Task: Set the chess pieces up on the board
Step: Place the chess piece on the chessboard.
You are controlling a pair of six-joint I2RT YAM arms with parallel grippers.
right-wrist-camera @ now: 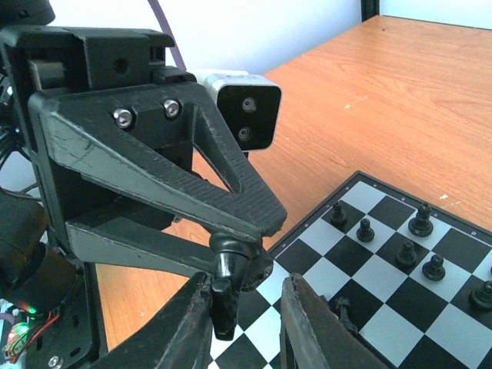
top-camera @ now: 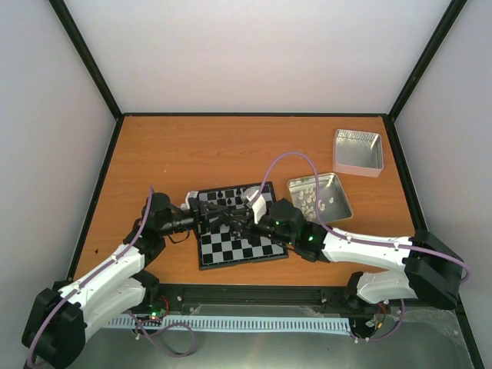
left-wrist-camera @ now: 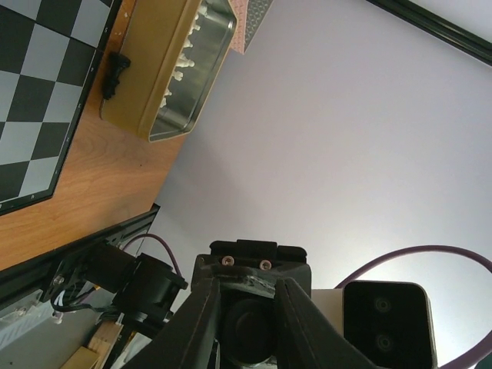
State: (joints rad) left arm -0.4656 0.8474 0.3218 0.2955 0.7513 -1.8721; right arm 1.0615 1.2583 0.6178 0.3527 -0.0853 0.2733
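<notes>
The board [top-camera: 231, 250] lies at the table's near middle, with several black pieces [top-camera: 223, 198] standing on its far rows. Both grippers meet just above it. My left gripper [top-camera: 223, 217] is shut on a black piece [right-wrist-camera: 229, 269], gripped by its base and hanging down between the ribbed fingertips [right-wrist-camera: 254, 215]. My right gripper [right-wrist-camera: 246, 300] is open around that piece; its left finger [right-wrist-camera: 196, 323] is at the piece's head and the right finger stands apart. The right wrist view shows several pieces [right-wrist-camera: 405, 254] upright on the board [right-wrist-camera: 453, 323] and one lying on its side [right-wrist-camera: 342, 311].
An open metal tin [top-camera: 319, 198] of cream-white pieces sits right of the board, a second empty tin [top-camera: 357, 151] behind it. In the left wrist view a small black piece [left-wrist-camera: 114, 73] lies on the wood between board [left-wrist-camera: 38, 100] and tin [left-wrist-camera: 192, 69].
</notes>
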